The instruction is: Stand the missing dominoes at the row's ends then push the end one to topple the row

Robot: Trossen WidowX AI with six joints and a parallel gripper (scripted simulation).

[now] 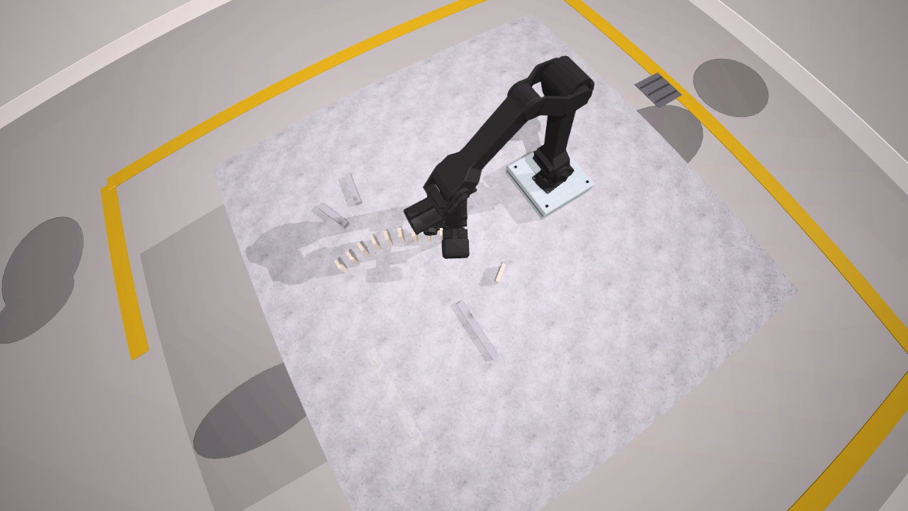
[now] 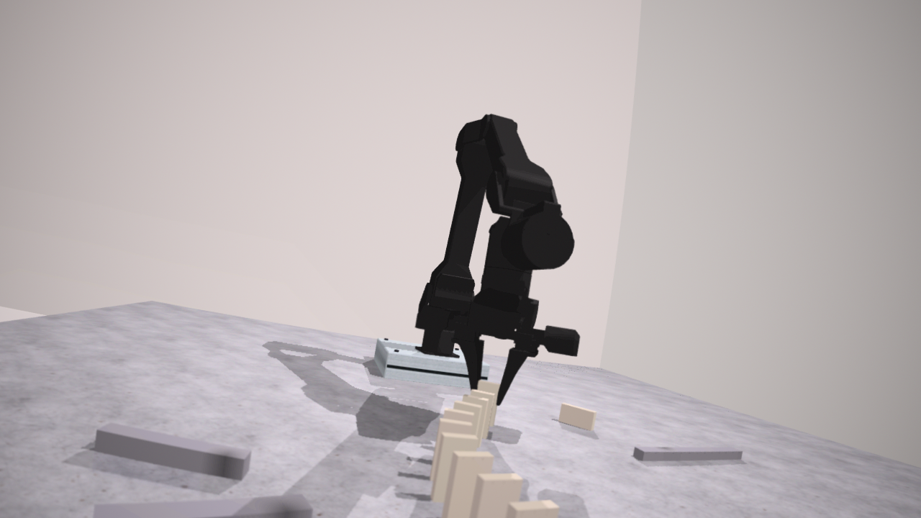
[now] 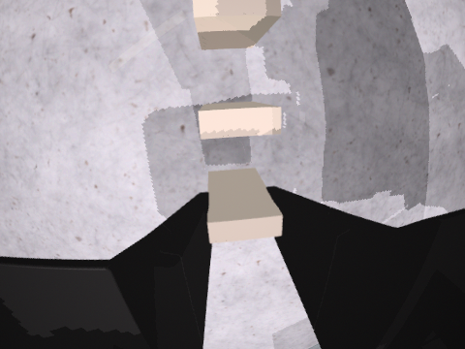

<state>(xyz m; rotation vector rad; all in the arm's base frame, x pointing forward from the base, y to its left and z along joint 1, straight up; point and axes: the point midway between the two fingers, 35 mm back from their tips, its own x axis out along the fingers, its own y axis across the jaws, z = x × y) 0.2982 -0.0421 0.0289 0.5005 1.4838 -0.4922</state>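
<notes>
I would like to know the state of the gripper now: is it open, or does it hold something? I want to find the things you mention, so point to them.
Gripper (image 2: 487,394) (image 3: 238,200): closed on a domino (image 3: 244,206), held at the near-base end of the row (image 2: 468,476).

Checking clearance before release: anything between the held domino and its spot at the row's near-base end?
Nothing visible blocks the held domino; the nearest standing domino is beside its spot, with a gap between them.

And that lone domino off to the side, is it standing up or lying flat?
The lone domino rests on its long edge: the exterior view shows it wider than tall.
</notes>
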